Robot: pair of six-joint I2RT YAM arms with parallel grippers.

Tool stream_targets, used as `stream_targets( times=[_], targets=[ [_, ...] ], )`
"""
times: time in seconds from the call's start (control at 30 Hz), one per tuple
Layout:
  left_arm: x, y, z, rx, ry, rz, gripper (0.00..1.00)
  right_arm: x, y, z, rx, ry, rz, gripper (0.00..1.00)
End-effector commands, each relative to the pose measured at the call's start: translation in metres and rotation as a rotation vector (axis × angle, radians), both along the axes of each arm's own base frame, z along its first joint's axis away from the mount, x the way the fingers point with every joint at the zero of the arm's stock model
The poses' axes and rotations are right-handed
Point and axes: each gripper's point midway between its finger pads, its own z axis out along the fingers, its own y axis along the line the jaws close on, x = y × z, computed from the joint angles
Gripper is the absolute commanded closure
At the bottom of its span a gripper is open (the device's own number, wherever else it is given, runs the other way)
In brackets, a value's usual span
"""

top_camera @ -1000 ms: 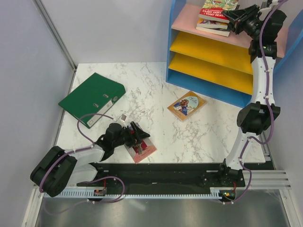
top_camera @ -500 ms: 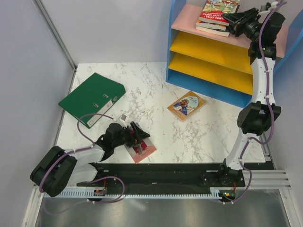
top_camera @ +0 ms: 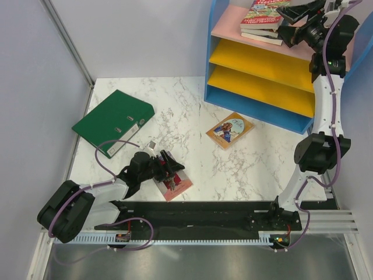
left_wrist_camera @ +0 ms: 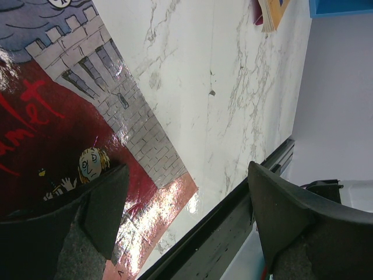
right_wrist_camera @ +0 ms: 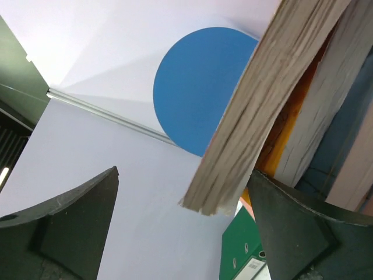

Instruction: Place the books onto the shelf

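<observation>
**bookbot_fan:** where are the books at?

**me:** My right jaws are spread wide. The stack [top_camera: 263, 22] on the shelf's [top_camera: 250, 108] pink top board [top_camera: 230, 28] is between them, unpinched. My left jaws are spread too, over the red castle book [top_camera: 173, 184] on the worktop [top_camera: 186, 105], one finger above its cover.

**bookbot_fan:** and the purple-orange book [top_camera: 229, 129]?

**me:** Flat on the worktop, well apart from both jaws.

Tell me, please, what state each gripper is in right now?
Left gripper: open over the red book, gripping nothing.
Right gripper: open at the book stack on the shelf, gripping nothing.
</observation>
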Motion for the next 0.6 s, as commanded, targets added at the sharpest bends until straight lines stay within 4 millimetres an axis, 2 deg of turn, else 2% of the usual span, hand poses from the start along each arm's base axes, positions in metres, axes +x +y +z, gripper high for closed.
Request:
stream_targets(
  times=[0.0,0.2,0.33,0.57],
  targets=[
    [-0.010,0.005,-0.014,0.043,0.026,-0.015,0.11,-0.009,-0.002,-0.002,-0.029,0.001,0.005,0.02],
    [-0.010,0.005,-0.014,0.041,0.027,-0.015,0.11,-0.017,-0.009,-0.009,-0.042,0.019,-0.019,0.02],
    [-0.010,0.005,-0.014,0.042,0.028,-0.014,0.11,-0.027,-0.024,-0.016,-0.054,0.035,-0.069,0.02],
    [-0.011,0.005,-0.014,0.041,0.027,-0.015,0.11,-0.032,-0.026,-0.007,-0.069,0.011,-0.071,0.02]
  ],
)
